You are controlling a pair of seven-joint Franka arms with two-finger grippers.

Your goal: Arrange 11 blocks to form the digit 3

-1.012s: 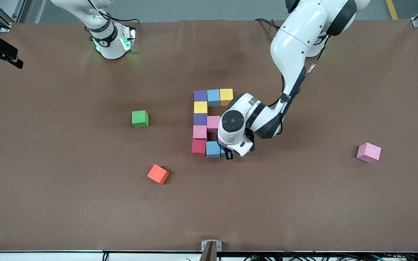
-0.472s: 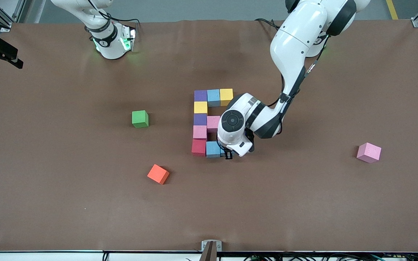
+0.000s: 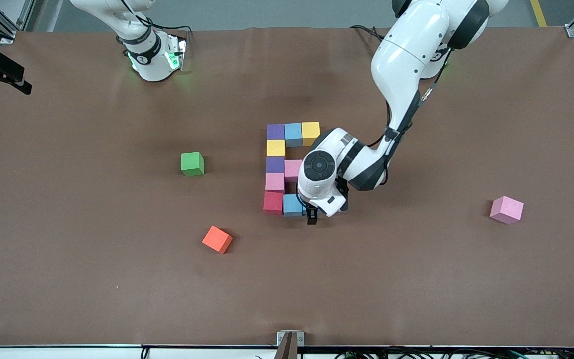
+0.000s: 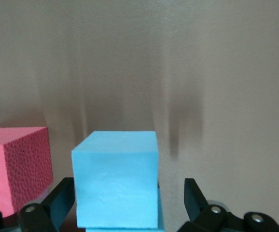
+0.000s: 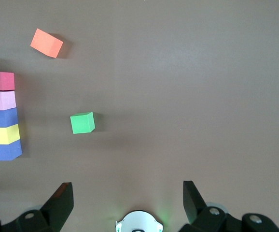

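Foam cubes, matte and square-edged, sit packed face to face at the centre of the frame on the brown table [image 3: 416, 279], forming the digit 3 [image 3: 284, 168]. Top row: purple cube [image 3: 275, 131], light blue cube [image 3: 293, 133], yellow cube [image 3: 311, 132]. Down the spine we have a second yellow [image 3: 275, 147], a second purple [image 3: 275, 164], a pink cube [image 3: 274, 181] and a red corner cube [image 3: 273, 202]. Another pink [image 3: 293, 169] starts the middle prong, and a blue cube [image 3: 293, 204] starts the bottom one.

Left end effector [image 3: 312, 215] is down at the tip of that bottom prong, fingers [image 4: 193, 195] spread apart, straddling the end blue cube [image 4: 115, 188] without clamping it; there is a clear gap on one side. Its smooth faces look crisp up close, and a reddish cube [image 4: 14, 169] with a pitted, porous side sits just beside it. The white wrist hides the rest of the middle prong.

Right end effector [image 5: 127, 193] waits high over the table, wide open and empty.

Strays: a green cube [image 3: 192, 163] mid-frame, an orange cube [image 3: 217, 239] lower in the frame and turned askew, and a lone pink cube [image 3: 506, 210] well apart, toward the left arm's end.
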